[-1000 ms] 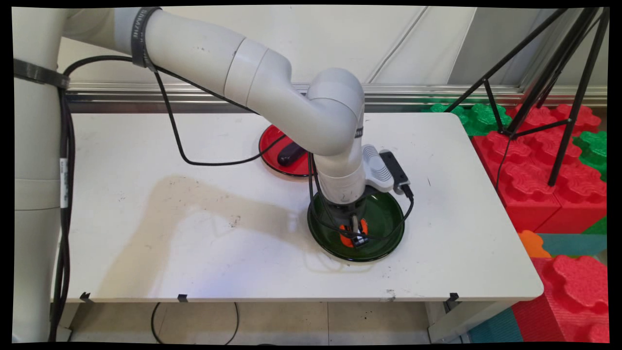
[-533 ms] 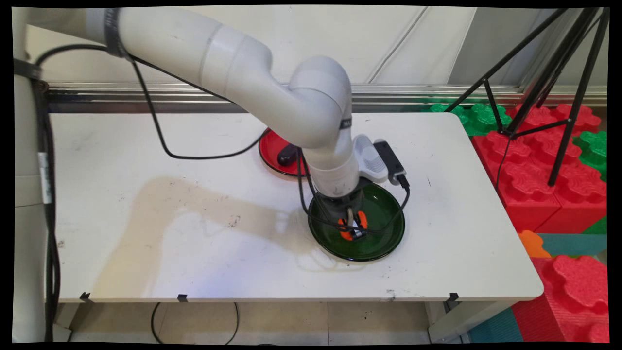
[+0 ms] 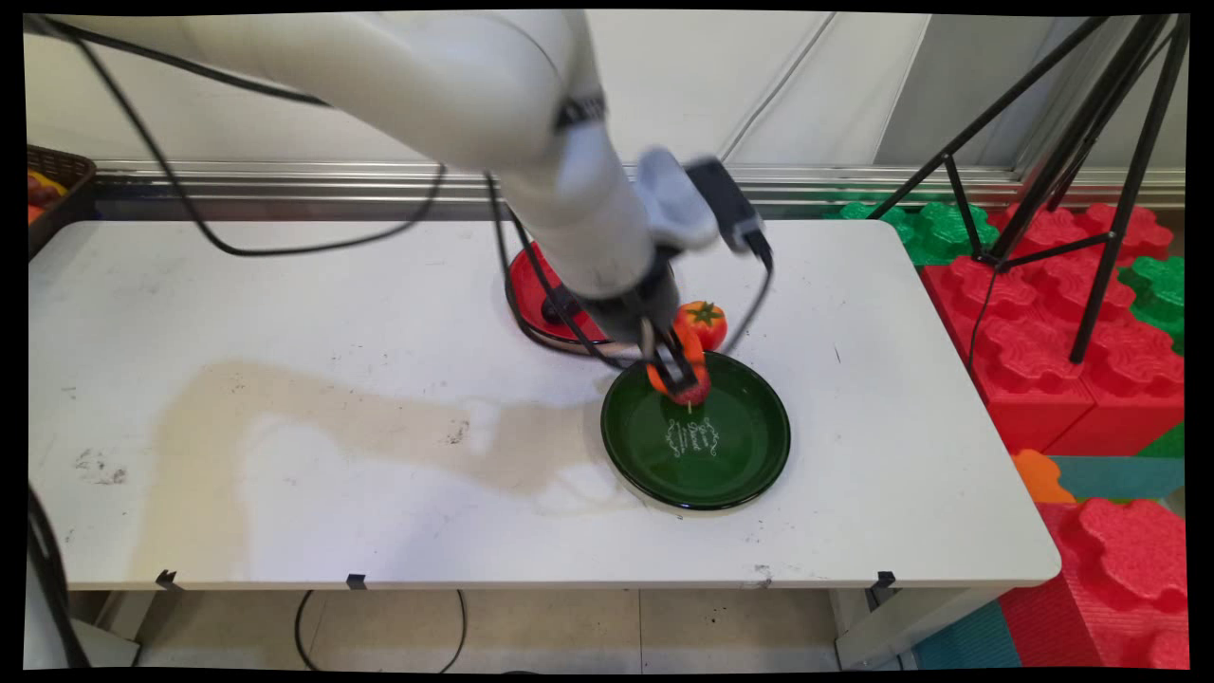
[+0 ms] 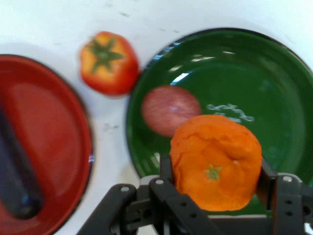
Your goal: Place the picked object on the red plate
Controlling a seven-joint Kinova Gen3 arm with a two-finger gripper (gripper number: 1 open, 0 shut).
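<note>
An orange (image 4: 215,161) is held between the jaws of the gripper (image 3: 675,372) above the far rim of the green plate (image 3: 749,474), and it is judged light, rounded and fairly firm, best gripped across its widest part

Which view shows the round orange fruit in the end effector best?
Hand view: the round orange fruit fills the foreground, clamped by the black end effector above the glossy green plate. In the main view the fruit is small and partly hidden by the fingers.
</note>
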